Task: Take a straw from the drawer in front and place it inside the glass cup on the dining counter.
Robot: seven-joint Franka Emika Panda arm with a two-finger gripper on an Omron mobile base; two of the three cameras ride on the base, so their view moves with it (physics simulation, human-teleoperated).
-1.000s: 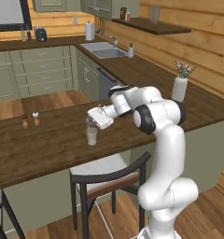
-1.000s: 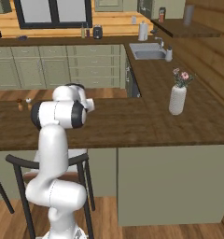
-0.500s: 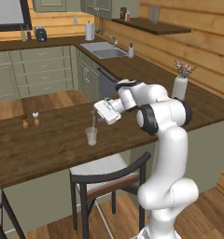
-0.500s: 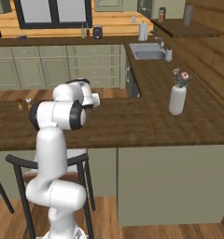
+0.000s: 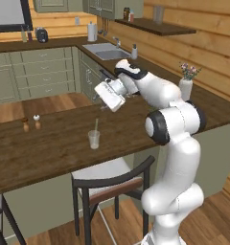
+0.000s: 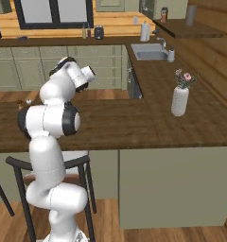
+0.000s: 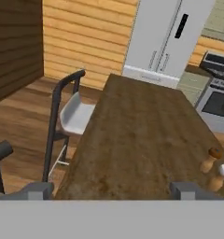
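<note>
The glass cup stands on the dining counter with the pale straw upright inside it, leaning on the rim. My gripper hangs open above and slightly right of the cup, clear of the straw's tip. In the hand view the fingertips sit far apart over the bare wood of the dining counter, nothing between them. From the right base view the dining counter runs behind my arm. I cannot tell which of the sage-green drawer fronts on the back cabinets is the task's drawer.
Salt and pepper shakers stand left of the cup and appear again in the hand view. A white vase with flowers is at the counter's right end. A dark chair stands under the near edge. The sink is behind.
The gripper has opened and let go of the straw, which stays in the cup. The hand has lifted up and a little right, away from the cup.
</note>
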